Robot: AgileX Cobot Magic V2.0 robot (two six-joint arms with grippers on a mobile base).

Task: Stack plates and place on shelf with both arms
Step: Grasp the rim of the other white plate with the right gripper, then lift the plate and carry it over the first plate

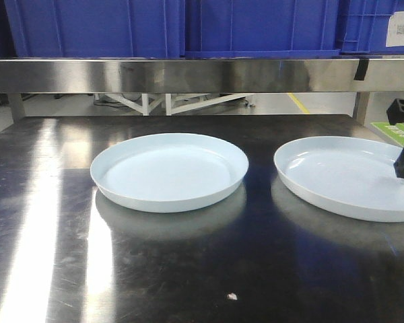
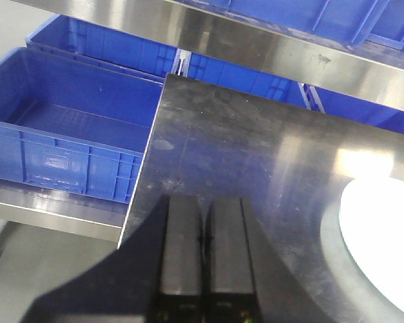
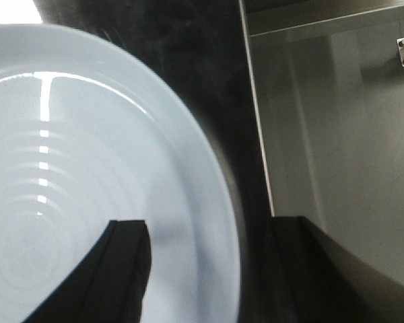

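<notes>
Plates [image 1: 170,171] are lying apart on the steel table [image 1: 188,276], the spread right gripper [image 3: 215,269] is straddling the 3 o'clock rim of the right plate [image 1: 347,176], the left gripper [image 2: 203,256] is hanging pressed together at 9 o'clock, and they're looking stiff, glossy, slippery, so I'm betting on rim grips.

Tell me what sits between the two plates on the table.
Only bare steel table. The front view shows a dark strip of it separating the centre plate from the plate at the picture's right, with nothing lying there.
</notes>
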